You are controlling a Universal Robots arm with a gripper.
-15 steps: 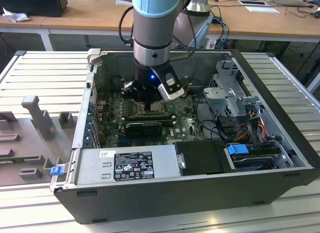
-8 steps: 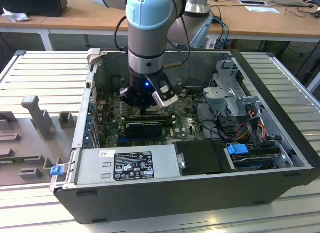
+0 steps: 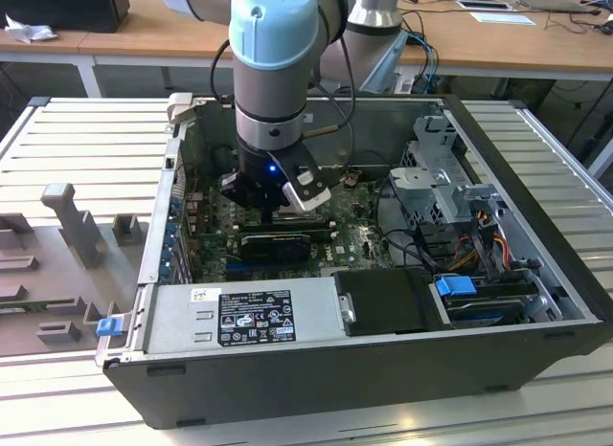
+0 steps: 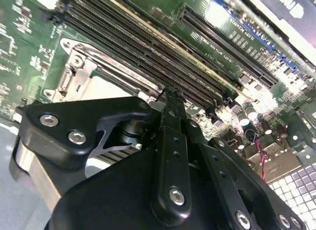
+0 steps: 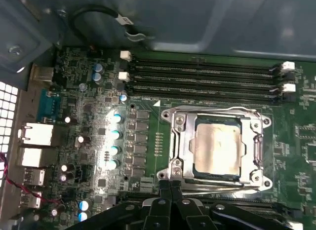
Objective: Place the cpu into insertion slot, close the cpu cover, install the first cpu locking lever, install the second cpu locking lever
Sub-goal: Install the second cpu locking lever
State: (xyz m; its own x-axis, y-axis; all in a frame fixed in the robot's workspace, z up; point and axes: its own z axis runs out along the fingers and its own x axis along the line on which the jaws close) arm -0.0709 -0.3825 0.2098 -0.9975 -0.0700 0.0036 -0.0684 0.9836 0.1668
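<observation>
So we've got the arm reaching down into the open PC case (image 3: 536,274), which lies on its side on the ribbed metal worktop (image 3: 86,140). In the exterior view the hand (image 3: 271,212) hangs just over the green motherboard (image 3: 359,245), toward the back wall of the case.

In the first wrist view we can see the cpu (image 5: 218,147) already sitting flat in the insertion slot (image 5: 197,168), silver-beige top facing up. The cpu cover (image 5: 178,141) is folded down flat around it, so the chip shows through the frame's big square window. Thin metal lever rods (image 5: 212,110) run along the edges of the socket, but we can't tell whether they're hooked down or not.

The hand's fingertips (image 5: 170,186) look pressed together with nothing between them, sitting right at the socket's edge next to a bank of memory slots (image 5: 202,77); whether they actually touch the metal there we can't say. In the second wrist view the black fingers (image 4: 173,136) block most of the socket, with only a corner of the silvery frame (image 4: 79,77) peeking out next to the long memory slots (image 4: 148,47).
</observation>
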